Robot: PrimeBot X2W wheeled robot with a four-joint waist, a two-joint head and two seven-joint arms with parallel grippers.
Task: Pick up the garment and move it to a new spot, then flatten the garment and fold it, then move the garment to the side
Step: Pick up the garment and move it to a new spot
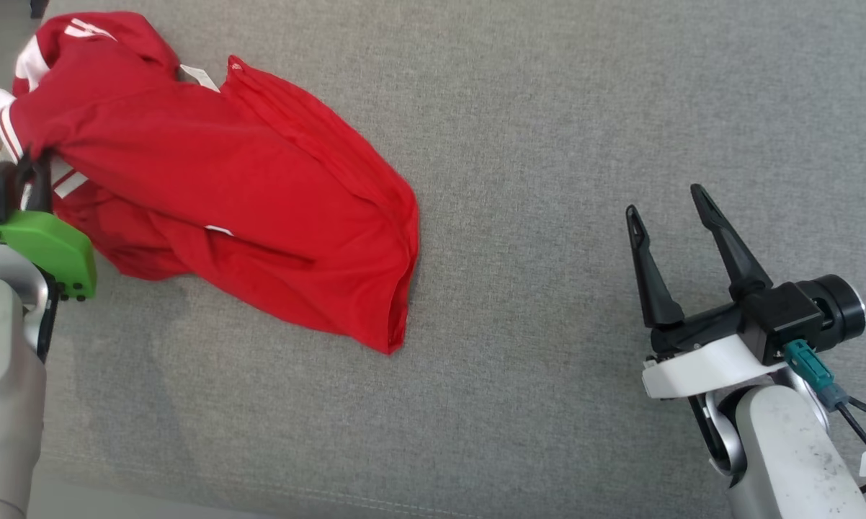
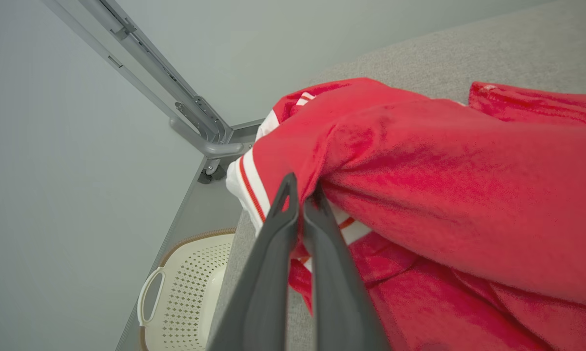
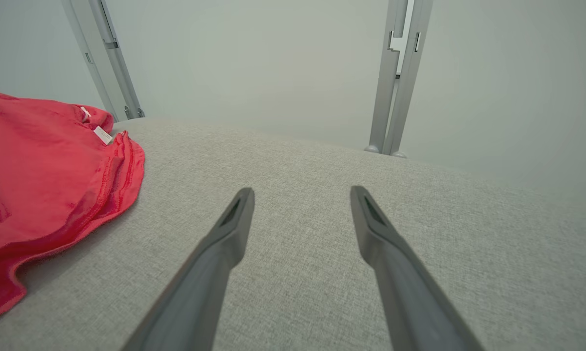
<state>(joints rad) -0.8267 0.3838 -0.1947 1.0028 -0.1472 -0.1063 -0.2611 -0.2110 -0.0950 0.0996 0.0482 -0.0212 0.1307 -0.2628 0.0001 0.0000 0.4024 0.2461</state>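
Red garment (image 1: 246, 187) with white stripes, grey woven surface (image 1: 548, 108), cream perforated basket (image 2: 185, 292)

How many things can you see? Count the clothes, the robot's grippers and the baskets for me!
Clothes: 1, the red garment
Grippers: 2, the left gripper shut on the red garment and the right gripper open
Baskets: 1, the cream basket
Total: 4
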